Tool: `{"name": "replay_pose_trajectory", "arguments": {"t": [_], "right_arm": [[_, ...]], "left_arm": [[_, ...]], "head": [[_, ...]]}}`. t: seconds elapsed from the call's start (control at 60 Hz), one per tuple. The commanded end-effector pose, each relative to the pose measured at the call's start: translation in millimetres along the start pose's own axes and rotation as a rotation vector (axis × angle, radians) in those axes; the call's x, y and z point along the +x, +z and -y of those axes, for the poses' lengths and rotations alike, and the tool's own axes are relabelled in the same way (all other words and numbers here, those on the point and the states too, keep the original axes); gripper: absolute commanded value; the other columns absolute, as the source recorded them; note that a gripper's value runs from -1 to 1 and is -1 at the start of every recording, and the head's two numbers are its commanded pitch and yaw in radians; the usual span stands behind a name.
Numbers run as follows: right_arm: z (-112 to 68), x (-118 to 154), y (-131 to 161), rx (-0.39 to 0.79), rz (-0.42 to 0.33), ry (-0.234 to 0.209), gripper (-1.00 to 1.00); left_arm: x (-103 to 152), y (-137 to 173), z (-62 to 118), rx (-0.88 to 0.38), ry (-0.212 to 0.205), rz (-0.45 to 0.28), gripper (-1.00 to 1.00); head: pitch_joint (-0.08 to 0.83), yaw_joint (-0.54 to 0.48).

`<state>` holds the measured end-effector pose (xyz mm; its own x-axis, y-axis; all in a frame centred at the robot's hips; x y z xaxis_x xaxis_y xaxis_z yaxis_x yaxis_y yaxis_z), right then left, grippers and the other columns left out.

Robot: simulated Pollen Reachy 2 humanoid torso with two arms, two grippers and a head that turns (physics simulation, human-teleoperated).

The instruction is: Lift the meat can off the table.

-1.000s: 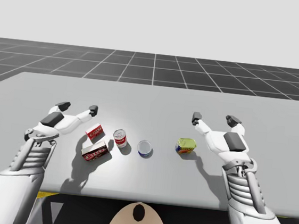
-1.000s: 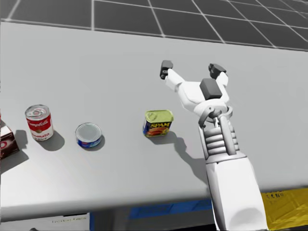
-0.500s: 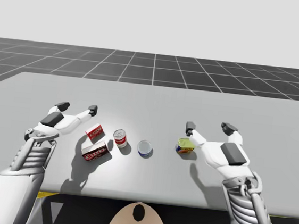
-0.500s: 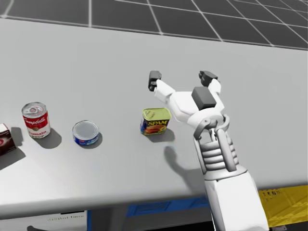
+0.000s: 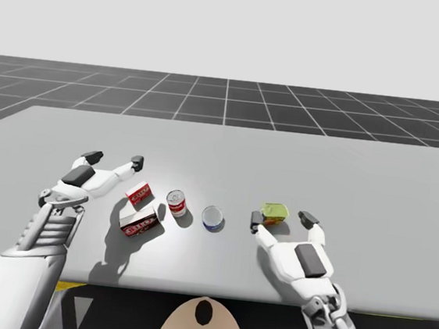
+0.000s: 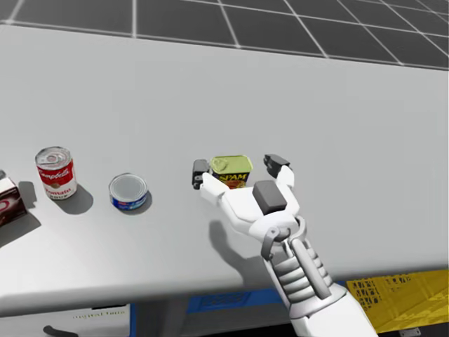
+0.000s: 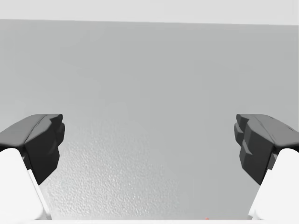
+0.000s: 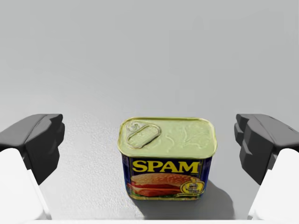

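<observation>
Two grippers, both open. Your R gripper (image 5: 280, 220) sits low near the table's (image 5: 221, 145) front edge w/ fingers spread wide, one on each side of the meat can (image 8: 167, 156). In the R wrist view there's a strip of table btwn each pad and the can's sides, so no contact and no grip.

The can is a squat rectangular tin w/ rounded corners, blue sides and a yellowish lid w/ the pull tab facing up. It stands flat on the table, shadow right under it, label side toward the wrist cam. In the high view you'll find it right of centre, at the right end of a loose row of items.

Going left along the row:
- low blue round can (image 5: 213, 218), apart from the meat can
- taller red-and-white round can (image 5: 176, 203), upright
- 2 red boxes close together: smaller one (image 5: 140, 194) further back, larger one (image 5: 139, 222) nearer the front edge

Your L gripper (image 5: 114, 157) hangs at the left side of the table, just behind the smaller red box. Its fingers are wide apart w/ bare table surface btwn them in the L wrist view.
</observation>
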<state>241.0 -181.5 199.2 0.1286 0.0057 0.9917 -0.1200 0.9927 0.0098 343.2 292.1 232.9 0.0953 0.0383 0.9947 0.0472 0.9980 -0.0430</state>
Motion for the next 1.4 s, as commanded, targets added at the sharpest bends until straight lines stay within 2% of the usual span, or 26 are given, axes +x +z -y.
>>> {"name": "replay_pose_trajectory", "arguments": {"t": [0.017,0.167,0.25,0.383,0.533,0.7,0.717,0.75,0.767,0.783,0.8,0.817,0.983,1.217,1.4], "right_arm": [[-17.3,-25.1,-7.1,-0.035,-0.063,-0.111,-1.0],[-17.8,-32.7,-20.2,-0.052,-0.113,-0.135,-1.0],[-19.5,-35.2,-28.3,-0.055,-0.125,-0.122,-1.0],[-20.3,-34.5,-41.6,-0.06,-0.148,-0.13,-1.0],[-20.6,-33.2,-55.9,-0.073,-0.128,-0.101,-1.0],[-18.7,-37.8,-64.2,-0.077,-0.142,-0.082,-1.0],[-18.4,-39.3,-63.0,-0.057,-0.136,-0.056,-1.0],[-17.3,-39.5,-62.9,-0.052,-0.131,-0.059,-0.87],[-17.6,-39.7,-62.1,-0.059,-0.121,-0.065,-0.51],[-18.4,-40.5,-61.3,-0.054,-0.101,-0.046,0.85],[-18.1,-40.4,-60.9,-0.05,-0.099,-0.033,0.95],[-17.8,-40.2,-60.4,-0.056,-0.098,-0.035,1.0],[-18.1,-41.5,-58.7,-0.053,-0.105,-0.034,1.0],[-18.3,-41.8,-57.2,-0.05,-0.101,-0.03,1.0],[-17.5,-38.1,-55.7,-0.051,-0.081,-0.023,1.0]], "left_arm": [[-1.3,-0.2,0.7,0.003,-0.005,-0.006,-1.0],[-1.7,-0.4,1.2,0.007,-0.01,-0.005,-1.0],[-2.0,-0.8,1.4,0.009,-0.014,-0.004,-1.0],[-2.4,-1.6,1.9,0.009,-0.017,-0.003,-1.0],[-2.9,-2.2,2.6,0.007,-0.018,-0.005,-1.0],[-3.4,-2.4,3.4,0.005,-0.021,-0.005,-1.0],[-3.5,-2.7,3.5,0.006,-0.021,-0.005,-1.0],[-3.6,-2.6,3.7,0.006,-0.022,-0.005,-1.0],[-3.6,-2.6,3.8,0.005,-0.022,-0.005,-1.0],[-3.7,-2.6,3.9,0.005,-0.023,-0.005,-1.0],[-3.7,-2.6,3.9,0.005,-0.023,-0.005,-1.0],[-3.7,-2.5,4.0,0.006,-0.023,-0.005,-1.0],[-4.2,-2.5,4.8,0.006,-0.024,-0.007,-1.0],[-4.6,-2.1,4.6,0.009,-0.025,-0.008,-1.0],[-4.6,-2.3,3.6,0.01,-0.029,-0.003,-1.0]], "head": [[0.668,-0.27],[0.669,-0.27],[0.67,-0.27],[0.669,-0.27],[0.668,-0.27],[0.668,-0.27],[0.668,-0.28],[0.668,-0.28],[0.667,-0.28],[0.667,-0.28],[0.666,-0.28],[0.665,-0.28],[0.62,-0.27],[0.41,-0.28],[0.329,-0.28]]}}
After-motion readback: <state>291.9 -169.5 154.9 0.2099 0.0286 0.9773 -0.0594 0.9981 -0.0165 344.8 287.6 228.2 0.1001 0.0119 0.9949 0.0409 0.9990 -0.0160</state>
